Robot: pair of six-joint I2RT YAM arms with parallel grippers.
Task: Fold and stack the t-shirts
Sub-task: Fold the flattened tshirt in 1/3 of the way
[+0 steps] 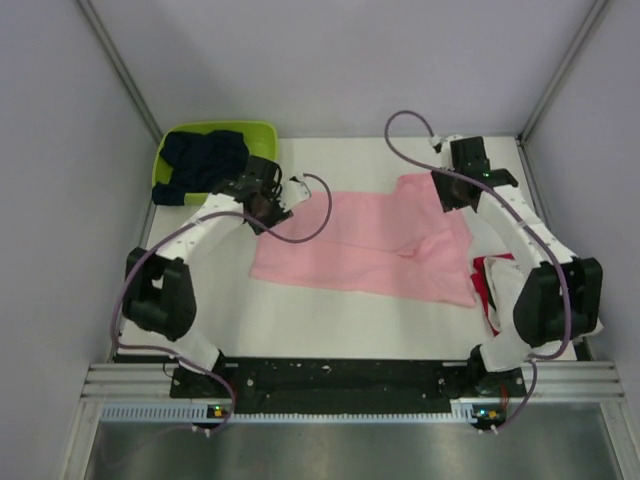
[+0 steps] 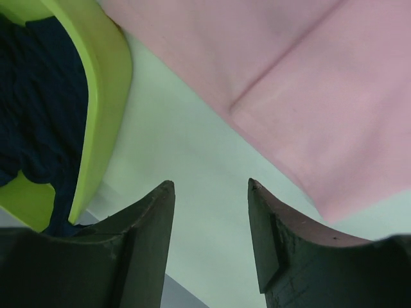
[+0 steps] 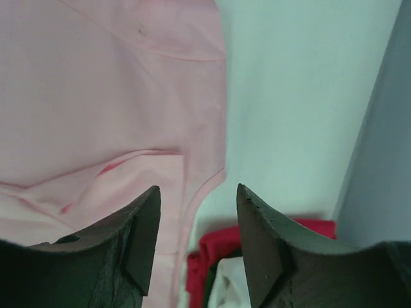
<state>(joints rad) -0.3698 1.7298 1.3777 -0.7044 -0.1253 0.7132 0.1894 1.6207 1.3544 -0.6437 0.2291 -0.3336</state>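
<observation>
Far left corner: lime-green basket (image 1: 262, 128) with the navy t-shirt (image 1: 205, 158) bunched inside, part of it draped over the near rim.

Left tool (image 2: 210, 186): fingers apart, nothing between them. It hangs over bare table (image 1: 330, 322) in the strip between the basket and the pink t-shirt (image 1: 345, 245). In the left wrist view the basket wall is on one side and the pink hem on the other, and neither touches the fingers.

The pink t-shirt lies roughly flat across the middle of the table, long axis left-right. Its right end is doubled over, with a layered fold and seam lines visible there.

Right tool (image 3: 198, 189): fingers apart, holding nothing, above the right edge of the pink t-shirt near its far corner. The right wrist view shows pink cloth under one finger and bare table under the other. The tips don't touch the cloth.

Right edge, by the right arm's elbow: red t-shirt (image 1: 482, 285) crumpled, just beside the near-right corner of the pink one. A large white cloth (image 3: 225, 292) lies over most of the red.
</observation>
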